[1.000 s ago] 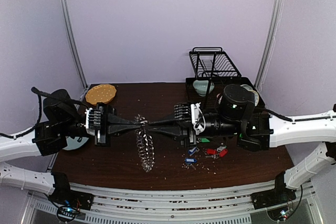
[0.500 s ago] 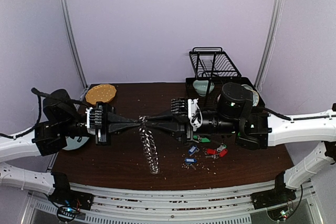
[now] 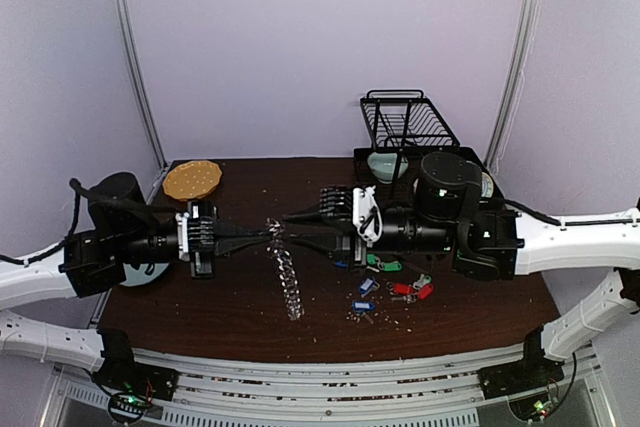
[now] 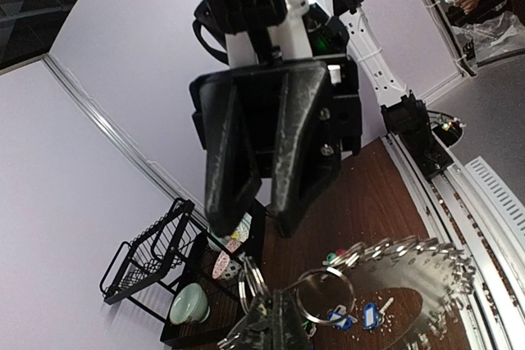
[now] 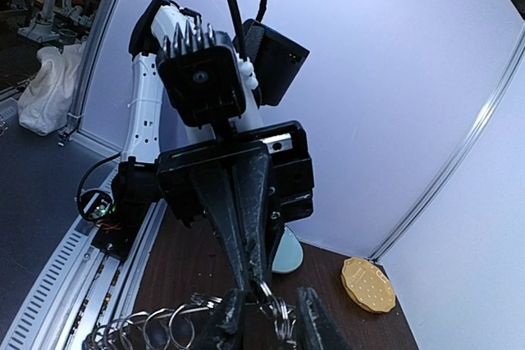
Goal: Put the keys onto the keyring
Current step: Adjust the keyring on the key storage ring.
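Observation:
The keyring [image 3: 285,272] is a chain of small silver rings. It hangs from my left gripper [image 3: 268,235], which is shut on its top rings, above the brown table. In the left wrist view the shut fingertips [image 4: 275,317] pinch rings, and one ring [image 4: 324,294] stands out sideways. My right gripper [image 3: 292,230] faces the left one, open. In its own view the right gripper [image 5: 267,325] has its fingers on either side of the pinched rings [image 5: 279,311] without clamping them. The keys [image 3: 395,289], with blue, red and green tags, lie on the table below the right arm.
A black dish rack [image 3: 405,122] and a tray holding a green bowl [image 3: 380,165] stand at the back right. A gold disc [image 3: 192,179] lies at the back left. A pale plate [image 3: 145,272] sits under the left arm. Crumbs dot the table near the keys.
My right gripper has opened and moved slightly to the left. The hanging chain has swung to the right and hangs straighter from the left gripper.

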`<control>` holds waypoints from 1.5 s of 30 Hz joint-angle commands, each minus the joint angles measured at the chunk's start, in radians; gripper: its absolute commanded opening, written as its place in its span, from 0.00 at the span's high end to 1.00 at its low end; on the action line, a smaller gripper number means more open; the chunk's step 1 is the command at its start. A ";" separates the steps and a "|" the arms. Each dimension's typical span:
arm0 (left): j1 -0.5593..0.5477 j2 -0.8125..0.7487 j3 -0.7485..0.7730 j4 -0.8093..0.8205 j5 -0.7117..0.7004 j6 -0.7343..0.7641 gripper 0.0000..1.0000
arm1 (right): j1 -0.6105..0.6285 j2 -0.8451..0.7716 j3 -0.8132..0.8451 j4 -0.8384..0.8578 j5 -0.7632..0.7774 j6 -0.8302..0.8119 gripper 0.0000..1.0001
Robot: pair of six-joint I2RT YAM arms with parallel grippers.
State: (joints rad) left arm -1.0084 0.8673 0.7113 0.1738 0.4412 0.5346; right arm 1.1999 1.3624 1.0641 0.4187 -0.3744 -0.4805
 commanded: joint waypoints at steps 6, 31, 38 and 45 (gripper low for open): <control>0.002 0.012 0.114 -0.144 -0.144 0.087 1.00 | 0.019 0.041 0.177 -0.305 0.141 -0.192 0.76; -0.015 0.067 0.229 -0.341 -0.165 0.099 1.00 | 0.014 0.139 0.325 -0.508 0.254 -0.297 0.84; -0.015 0.066 0.229 -0.338 -0.178 0.089 1.00 | 0.015 0.141 0.328 -0.543 0.223 -0.292 1.00; -0.011 -0.039 0.119 -0.133 -0.216 0.020 0.76 | -0.078 0.068 0.121 -0.070 -0.026 0.163 1.00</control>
State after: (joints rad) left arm -1.0164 0.8989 0.8749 -0.1440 0.2337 0.5915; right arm 1.1721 1.4895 1.3190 0.0002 -0.2218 -0.6273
